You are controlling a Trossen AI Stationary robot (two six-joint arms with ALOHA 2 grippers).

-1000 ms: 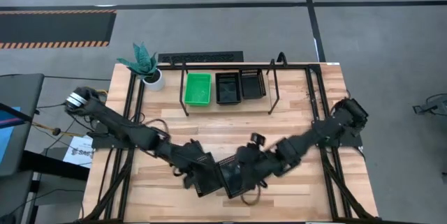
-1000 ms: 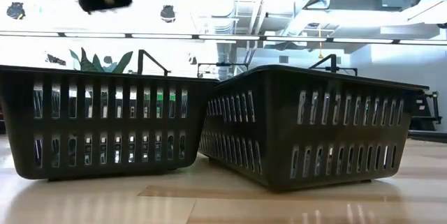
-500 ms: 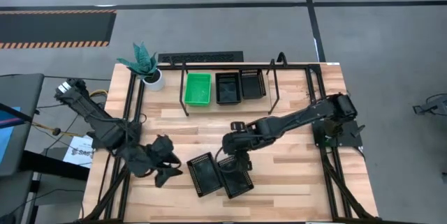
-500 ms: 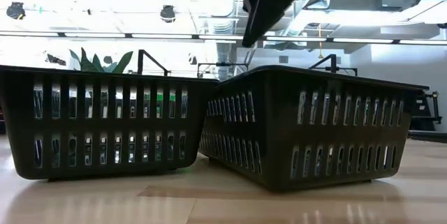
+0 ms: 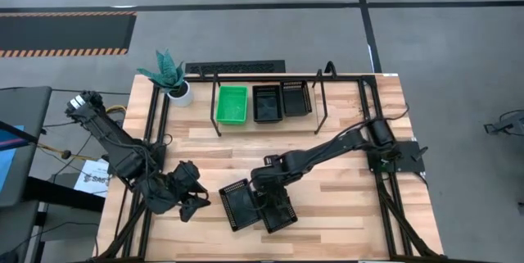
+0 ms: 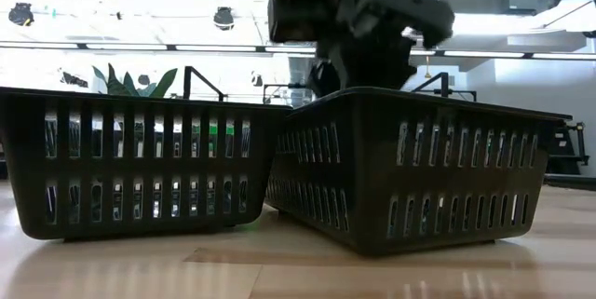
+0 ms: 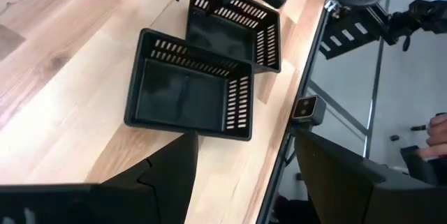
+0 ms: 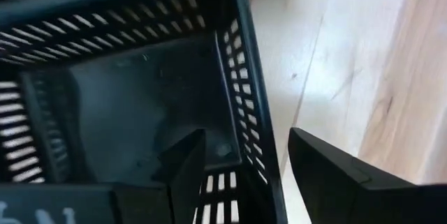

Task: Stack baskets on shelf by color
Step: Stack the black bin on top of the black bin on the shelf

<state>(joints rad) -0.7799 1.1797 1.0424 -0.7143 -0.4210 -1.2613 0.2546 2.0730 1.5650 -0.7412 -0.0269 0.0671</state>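
Note:
Two black baskets sit side by side on their bases near the table's near edge: the left one (image 5: 236, 206) (image 7: 185, 98) (image 6: 140, 164) and the right one (image 5: 278, 211) (image 6: 419, 173). My right gripper (image 5: 264, 185) (image 8: 241, 165) is open above the right basket's far end. One finger is inside its slotted wall (image 8: 244, 105) and one outside; whether they touch it I cannot tell. My left gripper (image 5: 190, 201) (image 7: 244, 161) is open, left of both baskets. On the shelf (image 5: 320, 107), a green basket (image 5: 231, 104) and two black ones (image 5: 267, 104) (image 5: 295, 97) rest on their bases.
A potted plant (image 5: 169, 79) stands at the table's far left corner. Black frame tubes (image 5: 151, 165) (image 5: 378, 185) run along both side edges. Bare wood lies between the shelf and the two near baskets, and to their right.
My left gripper has drawn back from the baskets toward the table's left edge. My right gripper came down over the right basket's far end. Both near baskets stayed where they were.

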